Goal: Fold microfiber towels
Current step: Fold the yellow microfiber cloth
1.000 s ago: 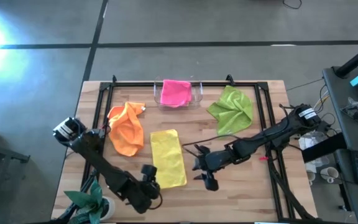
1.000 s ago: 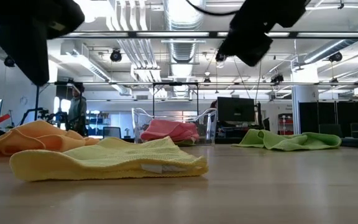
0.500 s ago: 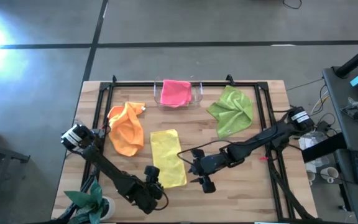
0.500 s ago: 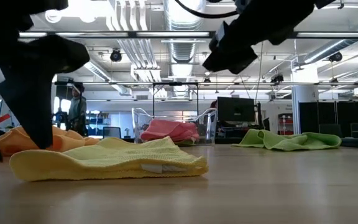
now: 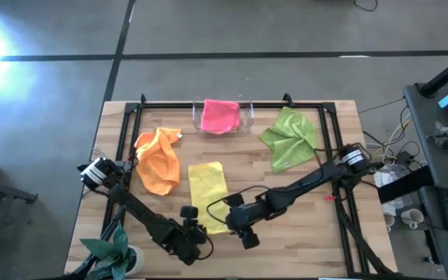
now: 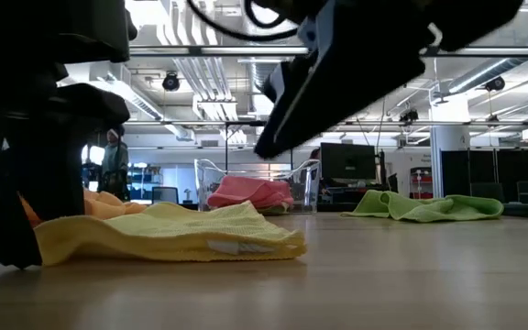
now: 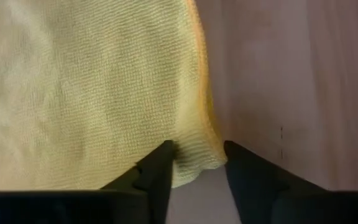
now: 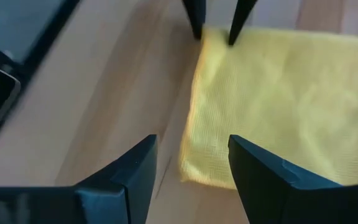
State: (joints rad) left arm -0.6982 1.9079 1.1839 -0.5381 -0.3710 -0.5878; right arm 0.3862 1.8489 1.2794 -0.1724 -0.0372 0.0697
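The yellow towel [image 5: 209,195] lies near the worktop's front edge. Left gripper [image 7: 194,167] is spread around one corner, right gripper [image 8: 191,163] spread over another; uneven closing could pinch only one layer

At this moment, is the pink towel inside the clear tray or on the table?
Inside. The pink towel lies bunched in the clear tray at the table's far edge; the low view shows it behind the tray's wall.

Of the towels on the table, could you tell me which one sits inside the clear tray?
The pink towel; the orange, yellow and green ones lie on bare wood.
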